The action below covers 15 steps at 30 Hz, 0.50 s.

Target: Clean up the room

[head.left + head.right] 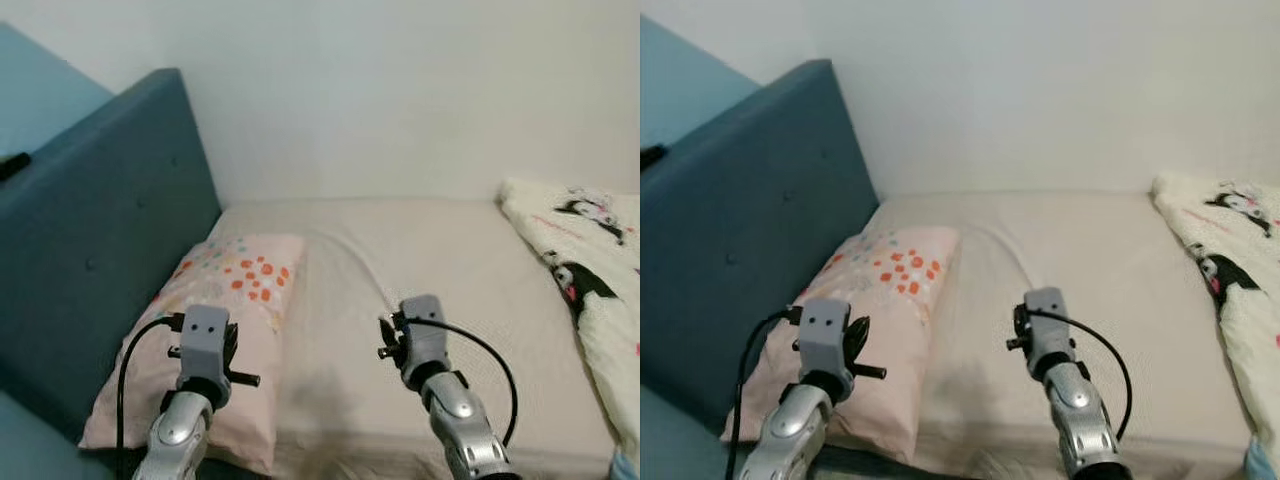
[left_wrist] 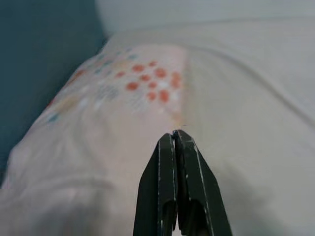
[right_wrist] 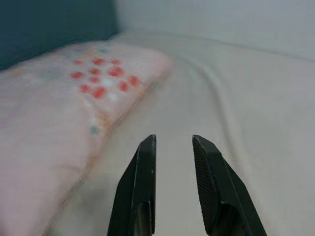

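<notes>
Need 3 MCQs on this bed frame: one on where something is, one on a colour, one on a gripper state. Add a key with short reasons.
1. Where does the pillow lie?
A. against the blue headboard, on the robot's left
B. on top of the cartoon blanket
C. on the floor

2. What colour are most of the big dots printed on the pillow?
A. green
B. orange-red
C. black

3. How do the two grippers stand?
A. both open
B. left open, right shut
C. left shut, right open

Key:
1 A: the pillow lies on the mattress beside the headboard; the blanket is over on the right.
2 B: the wrist views show a cluster of orange-red dots.
3 C: the left gripper has its fingers pressed together, the right gripper shows a gap; both are empty.
</notes>
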Motion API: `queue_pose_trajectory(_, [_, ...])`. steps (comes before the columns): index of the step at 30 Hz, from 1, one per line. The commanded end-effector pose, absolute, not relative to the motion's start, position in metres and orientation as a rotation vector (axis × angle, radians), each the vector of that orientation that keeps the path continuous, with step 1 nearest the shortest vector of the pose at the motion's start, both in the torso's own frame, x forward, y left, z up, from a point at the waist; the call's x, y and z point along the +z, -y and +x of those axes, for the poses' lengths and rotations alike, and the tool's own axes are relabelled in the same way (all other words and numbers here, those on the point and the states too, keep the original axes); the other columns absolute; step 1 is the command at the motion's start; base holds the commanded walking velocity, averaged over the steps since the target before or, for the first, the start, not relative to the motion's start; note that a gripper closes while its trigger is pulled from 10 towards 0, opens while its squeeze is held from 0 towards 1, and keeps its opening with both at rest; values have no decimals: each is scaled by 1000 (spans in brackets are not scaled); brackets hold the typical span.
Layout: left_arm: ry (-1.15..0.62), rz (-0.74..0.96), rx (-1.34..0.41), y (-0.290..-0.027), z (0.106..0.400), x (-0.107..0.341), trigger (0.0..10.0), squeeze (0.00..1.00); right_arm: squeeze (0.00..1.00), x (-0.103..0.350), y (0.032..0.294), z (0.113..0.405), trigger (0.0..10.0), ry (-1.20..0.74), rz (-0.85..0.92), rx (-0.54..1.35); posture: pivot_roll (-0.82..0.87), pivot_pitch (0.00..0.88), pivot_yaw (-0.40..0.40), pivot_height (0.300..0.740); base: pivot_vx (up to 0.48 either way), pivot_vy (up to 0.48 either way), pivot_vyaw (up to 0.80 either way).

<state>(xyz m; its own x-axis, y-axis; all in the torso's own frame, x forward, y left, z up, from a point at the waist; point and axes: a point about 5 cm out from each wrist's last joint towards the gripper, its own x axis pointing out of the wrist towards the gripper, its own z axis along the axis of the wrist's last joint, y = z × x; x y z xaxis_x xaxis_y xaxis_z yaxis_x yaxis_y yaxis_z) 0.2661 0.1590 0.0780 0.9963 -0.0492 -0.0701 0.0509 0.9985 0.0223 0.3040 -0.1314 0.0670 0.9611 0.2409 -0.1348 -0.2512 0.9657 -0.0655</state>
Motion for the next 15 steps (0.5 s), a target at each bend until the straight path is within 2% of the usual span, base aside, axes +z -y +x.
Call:
queue_pose_trajectory(1, [-74, 32, -61, -157, 266, 78, 10000, 0, 0, 63, 139, 301, 10000, -146, -73, 222, 12, 59, 16, 724, 0, -304, 0])
queue_pose_trajectory(15, [-81, 34, -56, -157, 264, 78, 10000, 0, 0, 62, 139, 299, 10000, -155, -56, 225, 13, 65, 18, 724, 0, -304, 0])
